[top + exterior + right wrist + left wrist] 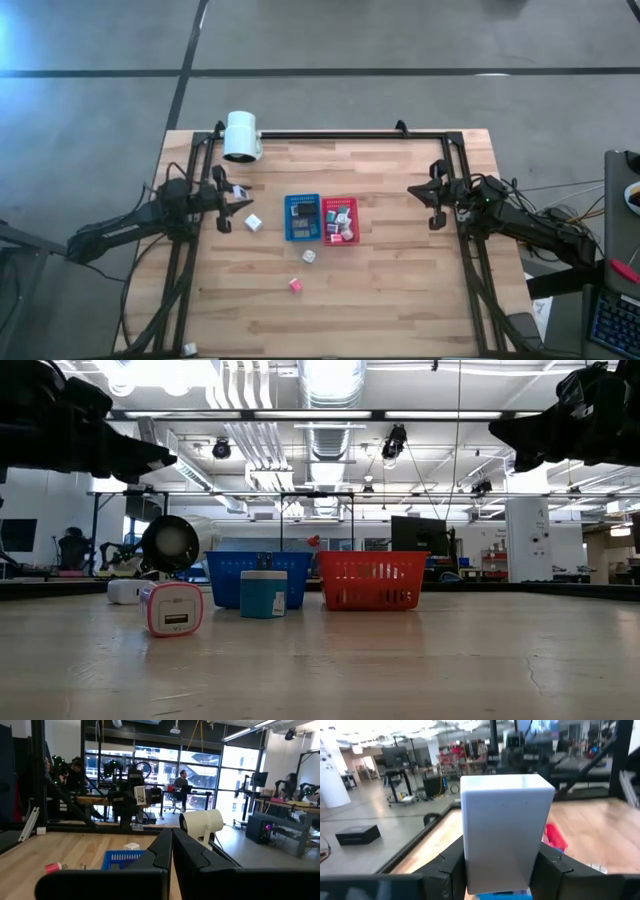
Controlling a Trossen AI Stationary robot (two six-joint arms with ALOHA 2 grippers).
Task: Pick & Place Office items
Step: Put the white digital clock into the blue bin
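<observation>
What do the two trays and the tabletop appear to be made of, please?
Blue tray and red tray: probably moulded plastic, matte, judging by the saturated uniform colour and the regular perforated walls. Tabletop: wood, likely butcher-block style, with visible joined strips and grain and a light satin sheen.

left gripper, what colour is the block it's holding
White: the left gripper is shut on a plain white block, clearest in the left wrist view.

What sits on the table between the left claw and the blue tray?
In the high view, one small white cube lies on the wood between the left gripper, which holds a white block, and the blue tray.
</observation>
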